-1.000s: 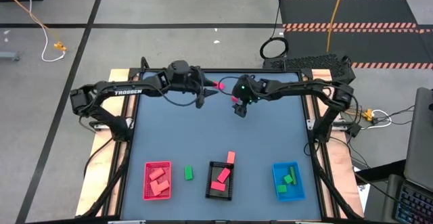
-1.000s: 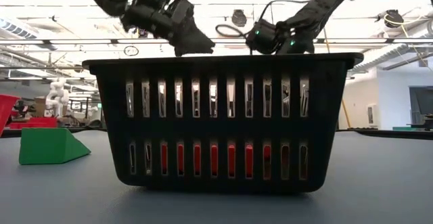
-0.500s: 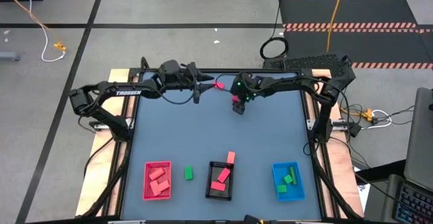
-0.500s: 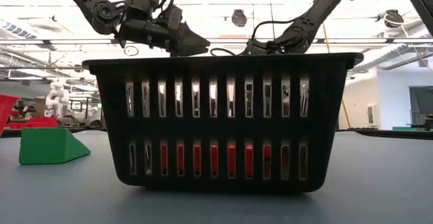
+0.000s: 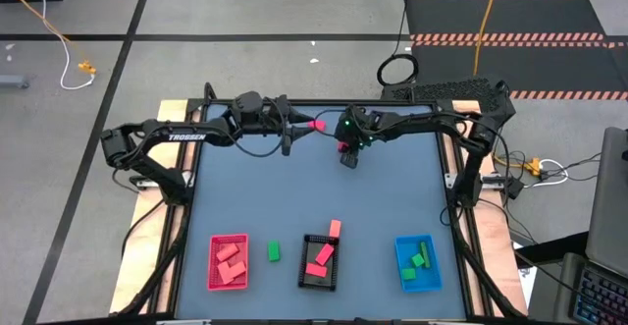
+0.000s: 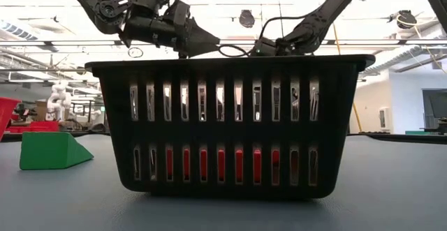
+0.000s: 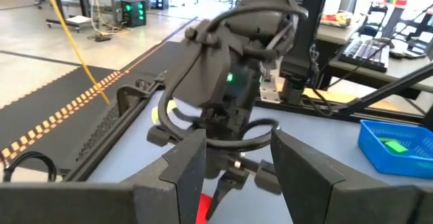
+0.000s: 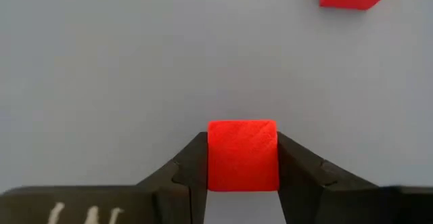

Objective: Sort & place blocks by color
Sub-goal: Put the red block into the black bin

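Bright red block (image 8: 242, 155) between black claw fingers (image 8: 187, 166), grey-blue table (image 5: 392, 197), and red (image 5: 228, 262), black (image 5: 306, 266), blue trays (image 5: 400, 266).

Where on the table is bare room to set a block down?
Bare: the wide middle between the claws and the tray row. Crowded: the near edge, with the red tray, loose green block, black tray and blue tray.
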